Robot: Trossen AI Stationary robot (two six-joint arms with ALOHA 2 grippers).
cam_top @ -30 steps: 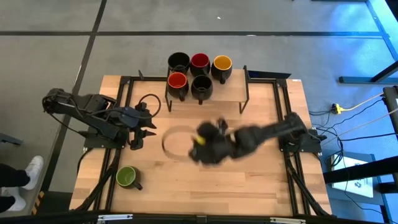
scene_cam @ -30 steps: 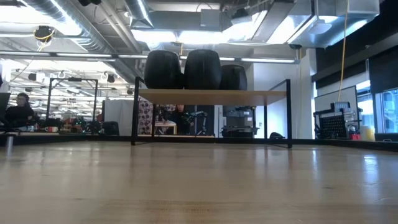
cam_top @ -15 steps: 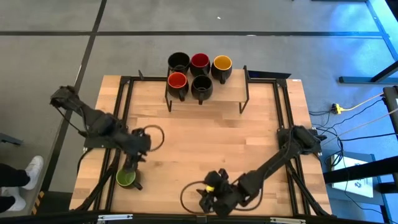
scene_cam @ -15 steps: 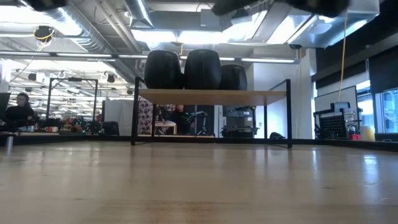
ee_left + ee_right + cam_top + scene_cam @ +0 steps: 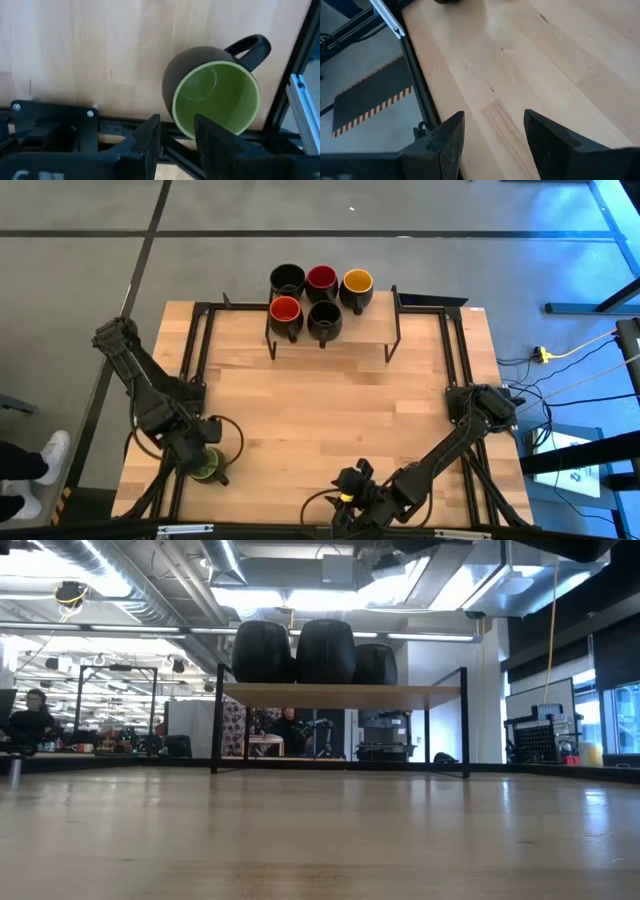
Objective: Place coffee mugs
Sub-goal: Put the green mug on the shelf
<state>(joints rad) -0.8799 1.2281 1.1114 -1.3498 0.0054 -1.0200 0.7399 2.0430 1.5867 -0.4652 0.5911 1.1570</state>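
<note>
Item: green mug [image 5: 205,465], upright, sitting at lower left of the high view by the table [image 5: 330,410] edge.

Risk: the fingers could be clipping the rim and tipping or skidding the mug off the near edge if the descent is off-centre.

Left gripper [image 5: 175,142]: hovering over the mug, fingers parted, straddling its near rim, not yet pinching.

Right gripper [image 5: 492,137]: waiting at bottom centre, spread, empty.

Five mugs [image 5: 320,298]: standing on the shelf [image 5: 365,328], top centre.

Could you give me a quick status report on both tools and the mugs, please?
Left tool open, over green mug rim at table's near-left corner. Right tool open, empty, at near edge. Five mugs on shelf. Nothing in the way.
</note>
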